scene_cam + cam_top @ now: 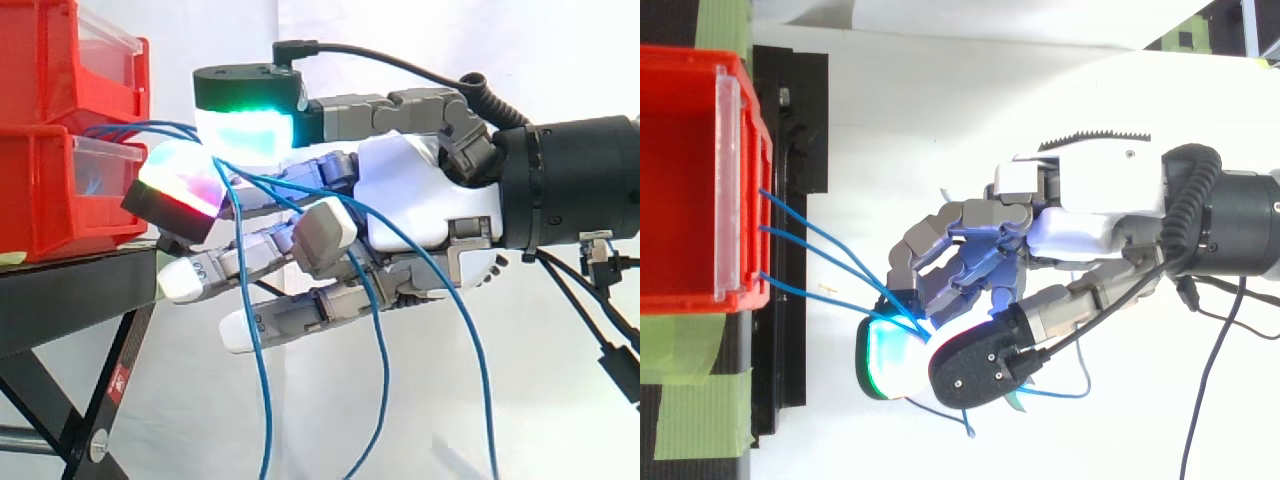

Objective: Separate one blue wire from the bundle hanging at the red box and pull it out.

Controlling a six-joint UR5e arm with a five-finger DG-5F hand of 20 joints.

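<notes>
At the left of the side view, two red bins are stacked on the black stand point(60, 300): an upper bin point(40, 50) and a lower bin point(35, 190). The top view looks down on one red bin point(690, 300), with green tape point(690, 400) on the stand beside it.

From above, three blue wires point(810, 227) leave the bin's front edge at separate spots and run rightward, converging at the hand's glowing pad point(890, 355). The side view adds what lies past that meeting point. Three strands drop below the hand, one near the fingertips, one point(384, 360) under the middle of the fingers and one further right under the palm.

The hand point(420, 200) reaches in from the right. Two glowing pads, one green-cyan point(245, 130) above and one red-magenta point(180, 185) below, are closed together where the wires meet, pinching them. How many wires lie between the pads cannot be told. Two of the remaining fingers stretch out nearly straight beneath, towards the stand, while another is curled in front of the palm.
</notes>
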